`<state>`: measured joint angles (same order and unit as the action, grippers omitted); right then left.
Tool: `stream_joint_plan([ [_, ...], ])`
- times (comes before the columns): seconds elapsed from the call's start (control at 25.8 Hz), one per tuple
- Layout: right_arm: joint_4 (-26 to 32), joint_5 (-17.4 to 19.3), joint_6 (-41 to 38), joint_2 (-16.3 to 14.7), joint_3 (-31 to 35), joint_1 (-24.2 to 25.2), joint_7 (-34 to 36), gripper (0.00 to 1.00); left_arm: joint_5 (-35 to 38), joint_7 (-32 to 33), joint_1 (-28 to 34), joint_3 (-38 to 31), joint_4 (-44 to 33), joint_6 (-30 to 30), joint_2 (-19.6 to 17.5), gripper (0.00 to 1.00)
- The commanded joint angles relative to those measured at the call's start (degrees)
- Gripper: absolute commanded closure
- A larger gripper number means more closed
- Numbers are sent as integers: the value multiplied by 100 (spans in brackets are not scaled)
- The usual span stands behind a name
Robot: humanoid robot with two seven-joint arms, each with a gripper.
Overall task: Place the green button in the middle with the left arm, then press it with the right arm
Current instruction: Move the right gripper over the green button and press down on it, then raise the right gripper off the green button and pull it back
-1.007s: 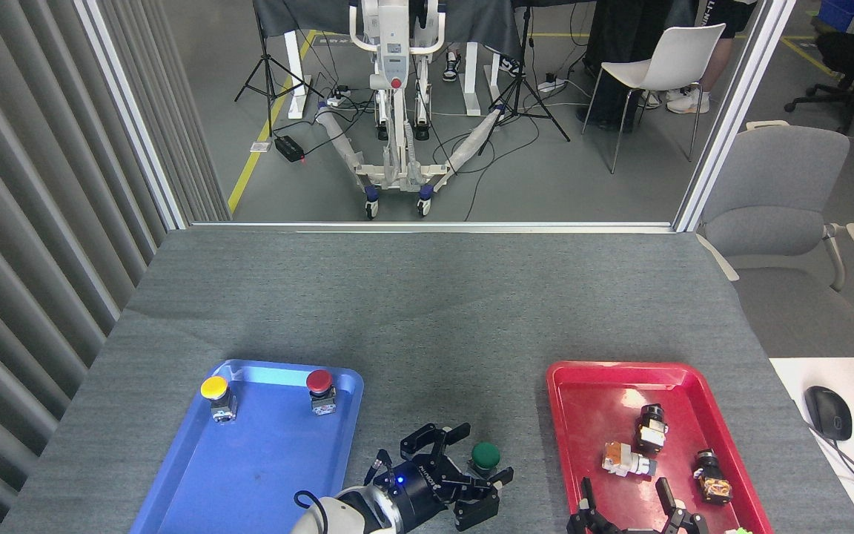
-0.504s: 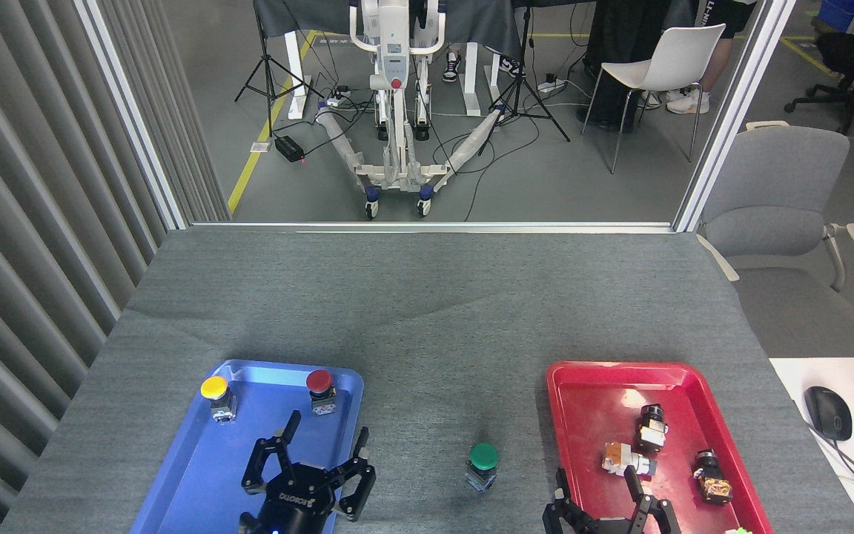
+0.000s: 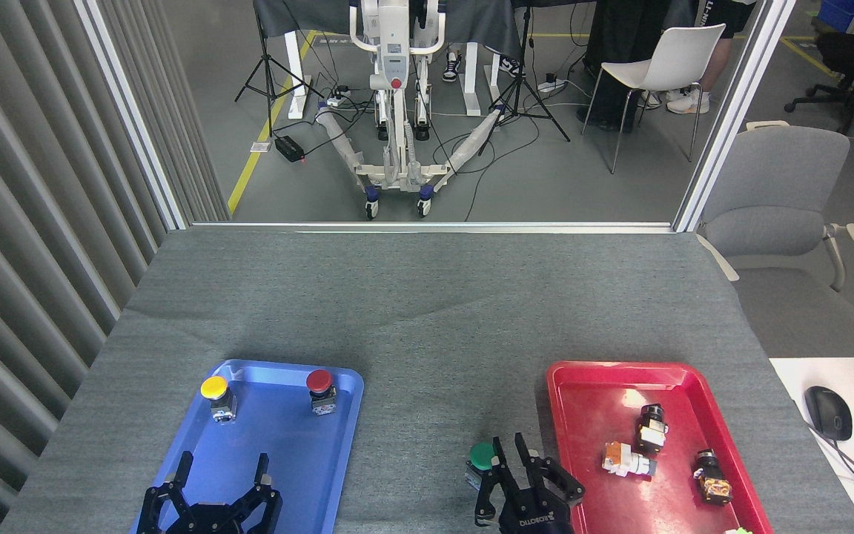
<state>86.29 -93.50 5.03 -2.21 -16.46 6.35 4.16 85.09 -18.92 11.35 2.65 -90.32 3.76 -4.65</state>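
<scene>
Left gripper (image 3: 221, 483): low over the near end of the blue tray, claw fingers spread apart, nothing between them.
Blue tray (image 3: 279, 475): on the left of the cloth; holds a yellow button (image 3: 216, 396) and a red button (image 3: 320, 390) at its far end, both upright and well apart from the gripper.
Middle (image 3: 434, 334): bare dark grey cloth between the two trays.
Green button (image 3: 482, 464): stands upright on the cloth in the middle, nearer the red tray than the blue one; round dark-green mushroom cap on a silver-grey square base, the right side of the cap partly covered by the right gripper's fingers.
Right gripper (image 3: 510, 454): just right of the green button and overlapping it, fingers drawn close together and pointing away from the robot; whether they touch the cap cannot be told.
Red tray (image 3: 590, 386): on the right, with several small switch parts (image 3: 629, 460) lying in it.
</scene>
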Motion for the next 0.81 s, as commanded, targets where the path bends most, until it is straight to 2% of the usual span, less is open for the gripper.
stream_joint_plan([
  [0.0, -385, -63, 50, 186, -209, -248, -38, 100, -10, 3, 7, -10, 14, 1, -1, 1],
  [0.19, -736, -160, 174, 344, -226, -415, -38, 100, -45, 3, -2, -10, 14, 1, -1, 1],
  [0.58, -1290, -169, 182, 300, -200, -424, 24, 98, -45, 3, -2, -10, 23, -7, -10, 1],
  [0.77, -1308, -160, 226, 283, -191, -406, 41, 97, -45, 3, -2, -10, 23, -7, -10, 1],
])
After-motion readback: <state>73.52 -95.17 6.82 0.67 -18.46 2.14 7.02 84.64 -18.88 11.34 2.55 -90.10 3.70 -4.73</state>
